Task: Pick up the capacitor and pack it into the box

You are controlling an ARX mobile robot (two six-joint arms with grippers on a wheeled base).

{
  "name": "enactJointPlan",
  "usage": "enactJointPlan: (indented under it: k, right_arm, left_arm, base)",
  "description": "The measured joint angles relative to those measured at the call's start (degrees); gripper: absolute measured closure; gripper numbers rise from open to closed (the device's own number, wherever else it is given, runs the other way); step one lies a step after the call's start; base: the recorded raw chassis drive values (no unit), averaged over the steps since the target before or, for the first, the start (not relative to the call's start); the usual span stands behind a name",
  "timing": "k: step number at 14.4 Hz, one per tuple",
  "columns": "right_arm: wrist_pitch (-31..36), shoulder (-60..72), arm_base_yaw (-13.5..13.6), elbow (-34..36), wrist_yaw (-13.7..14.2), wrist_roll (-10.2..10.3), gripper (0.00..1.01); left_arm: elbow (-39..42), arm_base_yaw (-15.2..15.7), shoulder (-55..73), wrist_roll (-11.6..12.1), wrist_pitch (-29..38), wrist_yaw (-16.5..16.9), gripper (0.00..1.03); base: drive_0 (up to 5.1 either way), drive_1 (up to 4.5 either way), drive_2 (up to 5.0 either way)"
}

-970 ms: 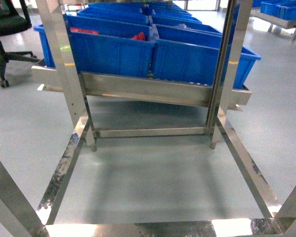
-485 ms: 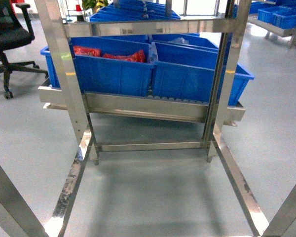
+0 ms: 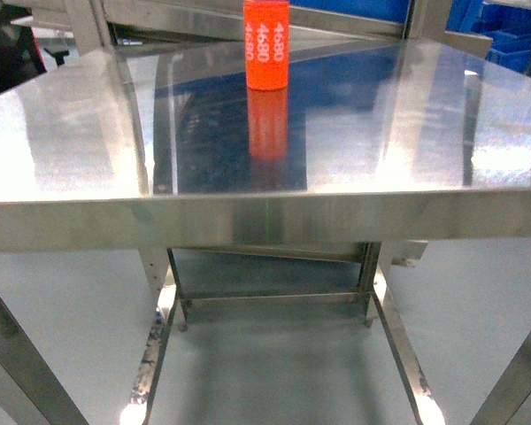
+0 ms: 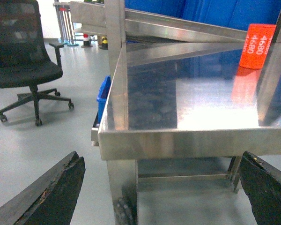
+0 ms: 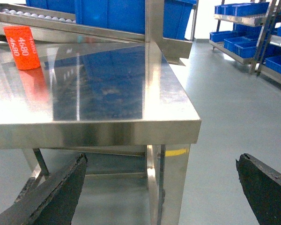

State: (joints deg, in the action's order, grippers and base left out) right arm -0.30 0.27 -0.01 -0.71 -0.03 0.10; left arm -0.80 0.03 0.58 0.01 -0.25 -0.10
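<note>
Stainless steel table [image 3: 62, 133] carries only an orange cylinder marked 4680 [image 3: 266, 44], probably the capacitor, upright near the middle. Left gripper [image 4: 164, 187] and right gripper [image 5: 161, 187] hang open below the tabletop. No box is visible; each arm should rise above the edge before reaching.

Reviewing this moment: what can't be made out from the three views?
- Orange cylinder: top cut off by the head view's upper edge; contents unknown.
- Peach-pink box: in no view.
- Left gripper, right gripper: only the dark fingertips show at the wrist views' lower corners.
- Blue bins: contents cut off by the top edge.
</note>
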Motion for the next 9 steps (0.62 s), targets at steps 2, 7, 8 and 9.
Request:
enactJointPlan:
  k: [2, 7, 8, 9]
  right_arm:
    - [0.02, 0.0, 0.0, 0.0, 0.02, 0.0, 0.03]
    - [0.07, 0.0, 0.0, 0.0, 0.02, 0.02, 0.03]
    - [0.22, 0.0, 0.0, 0.0, 0.0, 0.02, 0.03]
    - [0.22, 0.0, 0.0, 0.0, 0.04, 0.04, 0.03]
  left_arm:
    - [0.0, 0.0, 0.0, 0.0, 0.02, 0.07, 0.05]
    - [0.0, 0.0, 0.0, 0.02, 0.02, 0.09, 0.05]
    - [0.0, 0.0, 0.0, 0.0, 0.13, 0.04, 0.05]
    - [0.0, 0.0, 0.0, 0.02, 0.22, 0.07, 0.05]
  base:
    - [0.0, 0.0, 0.0]
    - [0.0, 0.0, 0.0]
    - [0.0, 0.0, 0.0]
    - [0.0, 0.0, 0.0]
